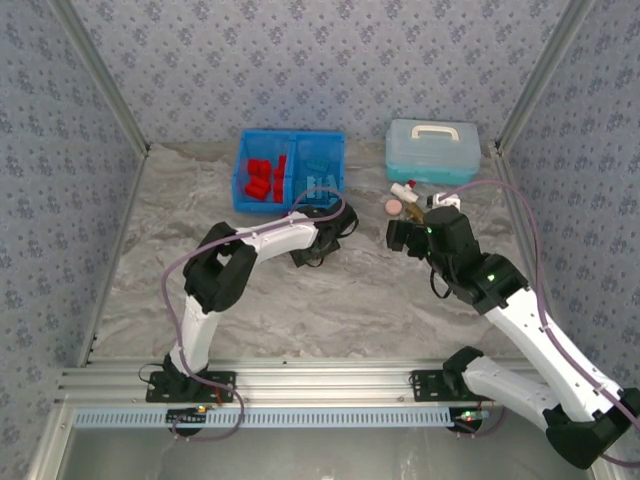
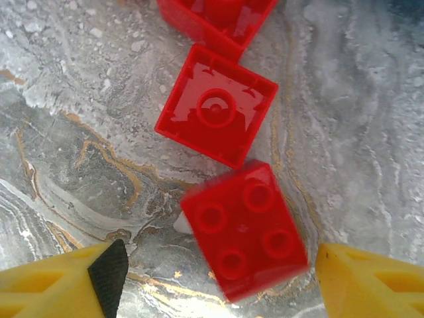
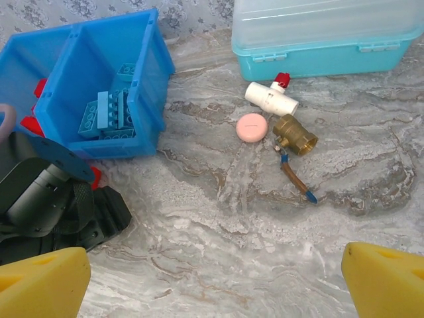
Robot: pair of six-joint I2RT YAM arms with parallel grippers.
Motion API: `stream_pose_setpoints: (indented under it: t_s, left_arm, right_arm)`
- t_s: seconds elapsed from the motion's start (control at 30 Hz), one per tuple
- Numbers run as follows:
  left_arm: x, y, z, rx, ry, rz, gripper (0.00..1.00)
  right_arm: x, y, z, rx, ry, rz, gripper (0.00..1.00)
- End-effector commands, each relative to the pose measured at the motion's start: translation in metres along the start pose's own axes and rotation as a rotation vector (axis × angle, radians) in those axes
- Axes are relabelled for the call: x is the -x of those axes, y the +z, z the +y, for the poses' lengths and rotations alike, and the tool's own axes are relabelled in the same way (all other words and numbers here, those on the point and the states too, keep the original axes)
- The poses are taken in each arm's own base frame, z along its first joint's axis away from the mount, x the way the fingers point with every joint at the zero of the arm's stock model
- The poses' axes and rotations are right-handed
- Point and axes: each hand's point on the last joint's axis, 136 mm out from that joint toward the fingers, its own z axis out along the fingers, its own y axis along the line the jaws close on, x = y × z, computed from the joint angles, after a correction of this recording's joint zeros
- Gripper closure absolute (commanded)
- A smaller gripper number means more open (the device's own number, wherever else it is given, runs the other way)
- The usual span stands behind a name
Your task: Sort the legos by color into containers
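L wrist view: 3 loose legos (image 2: 215, 106) lie on the worktop (image 2: 79, 132) under the left hand (image 2: 218, 273). All are red, glossy moulded plastic and square in plan, so we see no long axis. The nearest brick (image 2: 245, 228) sits studs up, 4 round studs, edges turned a bit off the finger line. The middle brick (image 2: 199, 132) lies upside down, hollow w/ one central tube, a corner pointing at the nearest brick, about touching. The third brick (image 2: 218, 13) is cut off at the top of the view.

The left hand's yellow fingers (image 2: 59, 285) stand apart either side of the nearest brick, gripping nothing. There's a clear gap on the black-pad side. The other side is v. close, can't tell if it touches. Worktop is grey marbled w/ ochre veins.

From above, the bin (image 1: 292, 134) is bright blue hard plastic w/ 2 oblong compartments. The left one holds a red pile (image 1: 262, 180), the right one light-blue legos (image 1: 320, 178), both too heaped to count.

The right hand (image 3: 215, 281) is spread wide, nothing betw. its fingers, over bare worktop. Beyond it are 1 pink disc (image 3: 252, 127), 1 brass fitting (image 3: 296, 134), 1 white piece w/ red cap (image 3: 270, 98) and 1 pale translucent case (image 3: 331, 40).
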Motion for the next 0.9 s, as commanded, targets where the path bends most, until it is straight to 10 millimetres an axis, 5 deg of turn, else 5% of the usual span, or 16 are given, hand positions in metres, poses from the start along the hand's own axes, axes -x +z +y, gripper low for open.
stream_pose_setpoints:
  t_s: [0.0,0.3,0.47,0.57,0.67,0.87]
  left_arm:
    - [0.002,0.007,-0.006,-0.002,0.023,0.01,0.29]
    - [-0.008,0.011,0.0,0.009,0.052,0.053,0.59]
    - [-0.008,-0.017,0.0,-0.043,0.06,0.082,0.68]
    - [-0.001,-0.051,0.002,-0.089,0.066,0.063,0.71]
    - [0.03,-0.095,0.01,-0.127,0.085,-0.049,0.73]
    - [0.129,-0.159,0.014,-0.24,0.191,-0.3,0.75]
  right_arm:
    - [-0.007,-0.001,-0.004,-0.008,0.014,0.024,0.0]
    - [-0.005,0.001,0.0,0.01,0.04,0.019,0.0]
    - [-0.006,0.005,0.002,0.014,0.052,0.026,0.0]
    - [-0.006,0.007,0.003,0.012,0.057,0.032,0.0]
    - [-0.006,0.008,0.005,0.015,0.067,0.033,0.0]
    - [-0.006,0.012,0.006,0.017,0.075,0.035,0.0]
